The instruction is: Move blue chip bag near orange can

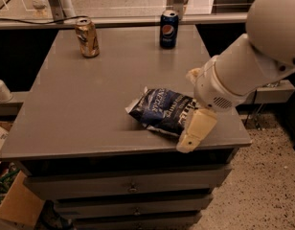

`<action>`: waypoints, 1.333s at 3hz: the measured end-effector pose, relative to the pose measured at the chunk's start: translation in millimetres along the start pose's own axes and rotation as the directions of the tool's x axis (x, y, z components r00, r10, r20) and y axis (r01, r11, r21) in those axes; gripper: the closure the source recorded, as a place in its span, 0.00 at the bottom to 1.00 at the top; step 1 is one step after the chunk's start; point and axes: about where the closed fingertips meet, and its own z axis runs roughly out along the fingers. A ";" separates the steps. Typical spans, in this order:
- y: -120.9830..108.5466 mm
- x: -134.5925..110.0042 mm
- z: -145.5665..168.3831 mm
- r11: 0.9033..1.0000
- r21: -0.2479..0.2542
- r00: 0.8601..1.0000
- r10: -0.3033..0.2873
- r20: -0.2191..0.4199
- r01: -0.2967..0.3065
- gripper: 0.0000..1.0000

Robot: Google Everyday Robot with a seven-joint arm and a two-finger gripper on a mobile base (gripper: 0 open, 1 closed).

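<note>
Gripper (pixel 189 110) is hovering at the bag's (pixel 162 110) 3 o'clock end, fingers standing apart. Bag is lying at the table's (pixel 90 104) 4 o'clock, orange can (pixel 87 37) at 11. Grasping seems underway; next, closing firmly, then carrying toward 11 o'clock.

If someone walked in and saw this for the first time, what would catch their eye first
The big white robot arm fills the right side, its cream pincer hanging at the front right edge of the grey table, beside the crumpled blue chip bag. Next come two cans at the table's far side: the dented orange can at back left and a dark blue Pepsi can right of the middle.
</note>
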 end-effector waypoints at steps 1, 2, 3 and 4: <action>2.2 -4.8 25.7 1.000 -0.013 1.000 0.009 0.017 -0.008 0.00; 1.4 -8.6 41.6 1.000 -0.012 1.000 0.007 0.029 -0.007 0.18; 4.2 -8.1 50.6 1.000 -0.011 1.000 -0.001 0.031 0.001 0.41; 3.7 -6.1 49.8 1.000 -0.001 1.000 -0.002 0.026 0.002 0.64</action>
